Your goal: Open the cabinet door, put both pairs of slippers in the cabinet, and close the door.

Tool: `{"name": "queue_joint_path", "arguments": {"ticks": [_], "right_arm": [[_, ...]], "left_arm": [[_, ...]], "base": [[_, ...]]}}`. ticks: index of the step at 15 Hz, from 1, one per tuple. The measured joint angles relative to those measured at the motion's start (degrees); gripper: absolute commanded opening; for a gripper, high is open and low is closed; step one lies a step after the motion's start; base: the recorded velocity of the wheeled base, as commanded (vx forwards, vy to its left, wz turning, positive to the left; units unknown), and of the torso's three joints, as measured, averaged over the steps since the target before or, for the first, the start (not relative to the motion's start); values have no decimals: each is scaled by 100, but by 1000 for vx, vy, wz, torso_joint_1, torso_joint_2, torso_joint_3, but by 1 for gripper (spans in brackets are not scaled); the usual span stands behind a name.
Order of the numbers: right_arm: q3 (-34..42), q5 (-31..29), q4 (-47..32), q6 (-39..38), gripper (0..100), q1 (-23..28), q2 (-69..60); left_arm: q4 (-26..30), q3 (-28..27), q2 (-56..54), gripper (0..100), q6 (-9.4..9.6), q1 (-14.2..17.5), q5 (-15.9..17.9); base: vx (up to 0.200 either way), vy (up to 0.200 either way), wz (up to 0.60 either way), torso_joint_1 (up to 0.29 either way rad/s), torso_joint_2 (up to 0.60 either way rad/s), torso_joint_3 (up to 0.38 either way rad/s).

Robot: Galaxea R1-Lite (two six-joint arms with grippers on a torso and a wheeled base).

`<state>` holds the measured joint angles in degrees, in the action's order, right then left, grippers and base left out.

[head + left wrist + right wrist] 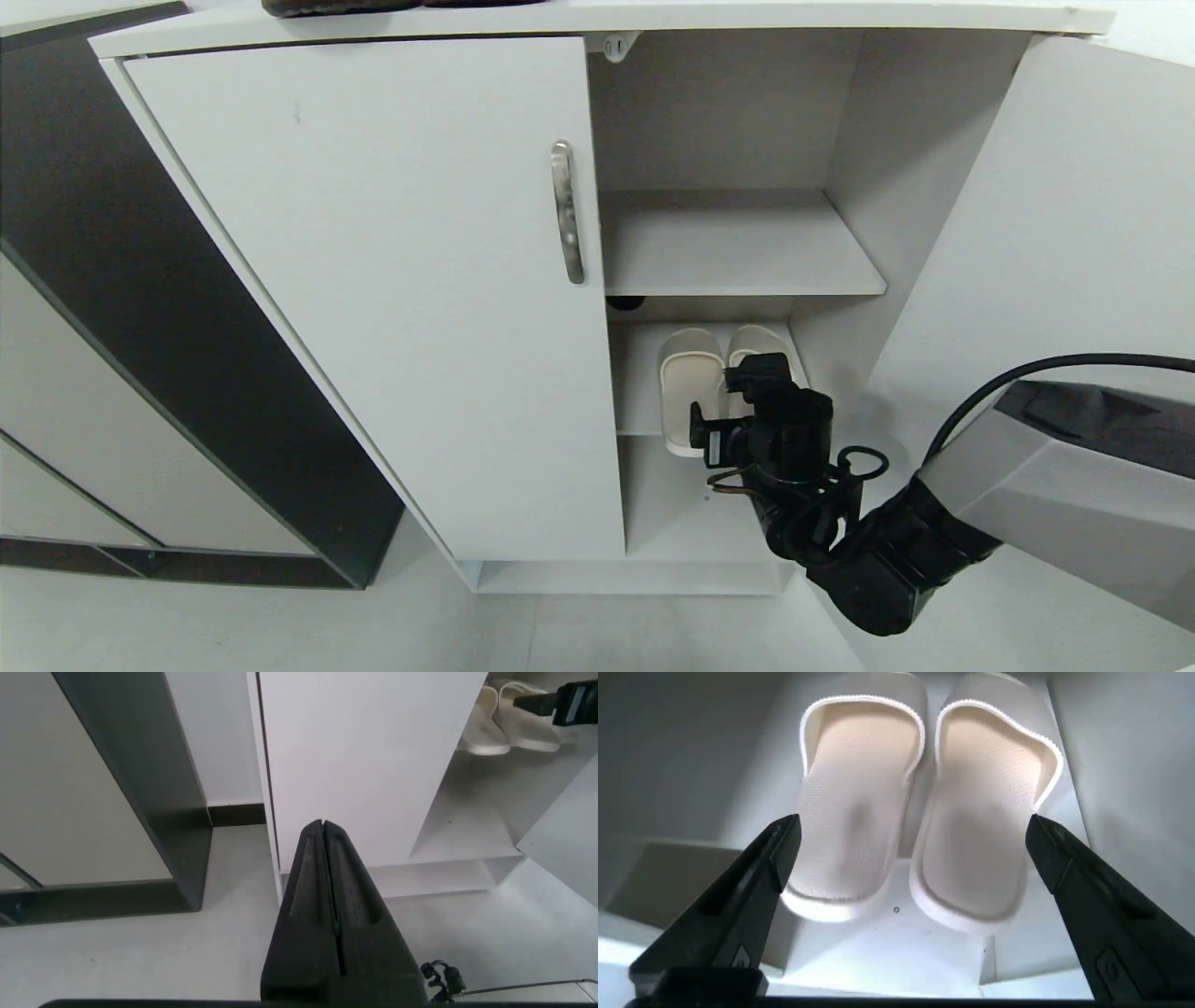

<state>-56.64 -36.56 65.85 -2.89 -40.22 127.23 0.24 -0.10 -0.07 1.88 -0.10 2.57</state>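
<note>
Your right gripper [913, 835] has its jaws wide apart, just in front of the pair of cream slippers [868, 812] and not touching them. The slippers lie side by side on the cabinet's lower shelf [639, 373], long axes running front to back, toes inward, heels at the front edge. They look like light, soft, squashy foam, so squeeze the pair together gently by its outer sides. Your left gripper [322, 826] is closed on nothing.

Right arm [1055, 495]: pale grey angular shell, matte black wrist; thick black cable [1027, 373] arcs above that wrist; thin reddish-brown wire [724, 481] beside it; black wedge-fingered right gripper [912, 831]; black, long, grooved left gripper [322, 835].
</note>
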Motion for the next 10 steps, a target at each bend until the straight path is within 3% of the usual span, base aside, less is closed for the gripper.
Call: {"name": "queue_joint_path", "arguments": {"ticks": [4, 10], "right_arm": [[83, 0, 5, 11, 100, -115, -160], [105, 0, 11, 89, 100, -127, -262]], "left_arm": [[0, 0, 0, 0, -2, 0, -1], [0, 0, 0, 0, -13, 5, -9]], "base": [[-200, 0, 0, 1, 0, 2], [0, 0, 0, 0, 0, 0]]}}
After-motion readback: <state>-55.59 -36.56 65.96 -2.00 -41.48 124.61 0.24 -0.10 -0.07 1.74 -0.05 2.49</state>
